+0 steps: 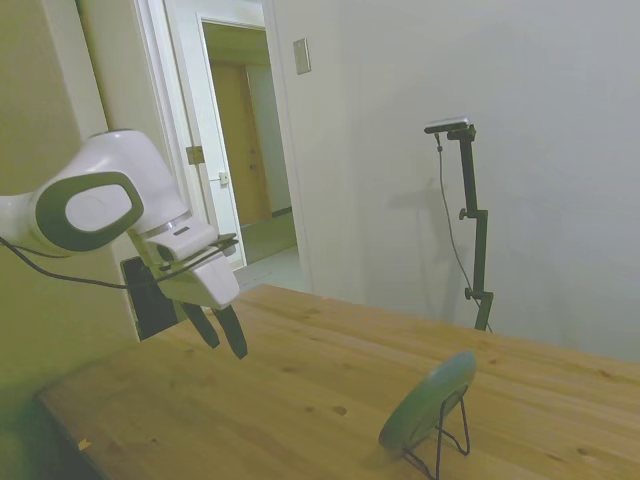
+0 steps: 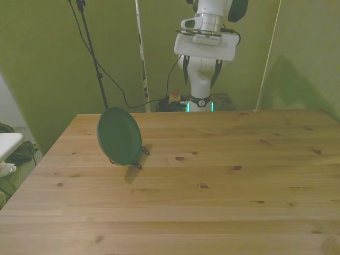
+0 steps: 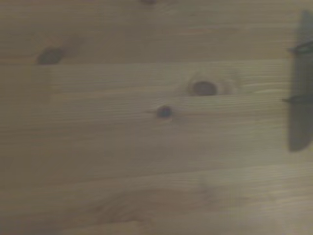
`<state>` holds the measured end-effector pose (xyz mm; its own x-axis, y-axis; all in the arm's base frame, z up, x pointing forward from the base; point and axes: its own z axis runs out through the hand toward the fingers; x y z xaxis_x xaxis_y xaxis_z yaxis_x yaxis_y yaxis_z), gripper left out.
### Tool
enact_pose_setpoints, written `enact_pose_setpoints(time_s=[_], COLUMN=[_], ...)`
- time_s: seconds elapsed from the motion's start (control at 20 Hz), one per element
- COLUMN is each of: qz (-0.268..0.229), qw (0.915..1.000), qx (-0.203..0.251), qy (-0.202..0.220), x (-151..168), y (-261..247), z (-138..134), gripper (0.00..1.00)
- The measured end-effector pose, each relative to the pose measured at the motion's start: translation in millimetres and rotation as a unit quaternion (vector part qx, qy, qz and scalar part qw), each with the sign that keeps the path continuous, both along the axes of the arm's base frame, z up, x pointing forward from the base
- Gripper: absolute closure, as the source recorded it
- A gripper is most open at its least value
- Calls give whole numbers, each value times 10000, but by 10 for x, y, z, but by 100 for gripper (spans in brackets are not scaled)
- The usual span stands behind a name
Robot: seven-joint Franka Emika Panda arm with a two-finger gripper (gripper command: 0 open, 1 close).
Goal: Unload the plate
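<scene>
- plate [image 2: 119,136] propped near-upright in black wire stand [image 1: 447,437], at 9 o'clock on table [image 2: 223,212]
- gripper [image 2: 201,77] empty, fingers spread — at 12 o'clock, well apart
- nothing between them — bare wood

Side view stands off one table [image 1: 300,400] end, looking low along the boards toward a doorway, front view looks down across the table [image 2: 212,202] from higher, wrist view close and blurred over bare planks [image 3: 146,147], side and front share the plate [image 1: 428,402] [image 2: 119,136] on its wire stand [image 1: 450,432] [image 2: 139,158].
</scene>
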<state>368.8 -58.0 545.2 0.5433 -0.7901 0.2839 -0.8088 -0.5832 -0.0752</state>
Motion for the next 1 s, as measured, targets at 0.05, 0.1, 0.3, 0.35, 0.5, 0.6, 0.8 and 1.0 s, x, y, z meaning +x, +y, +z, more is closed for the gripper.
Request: enact_pose_setpoints(time_s=[0.05, 0.1, 0.3, 0.35, 0.5, 0.6, 0.8, 1.0], qz=[-121, -233, -575, -653, -854, -948, -1037, -831], qw=[9999, 9996, 9980, 9974, 9956, 9946, 9936, 9952], qx=[-53, -74, -162, -211, -282, -313, -341, -418], qy=[-66, -123, -226, -234, -262, -277, -291, -311], x=[-35, -62, -138, -142, -81, 1, 214, 377], y=[-123, -252, -845, -996, -1389, -1631, -1976, -1984], z=[89, 158, 336, 364, 385, 363, 290, 310], gripper=[0, 0, 0, 0, 0, 0, 0, 0])
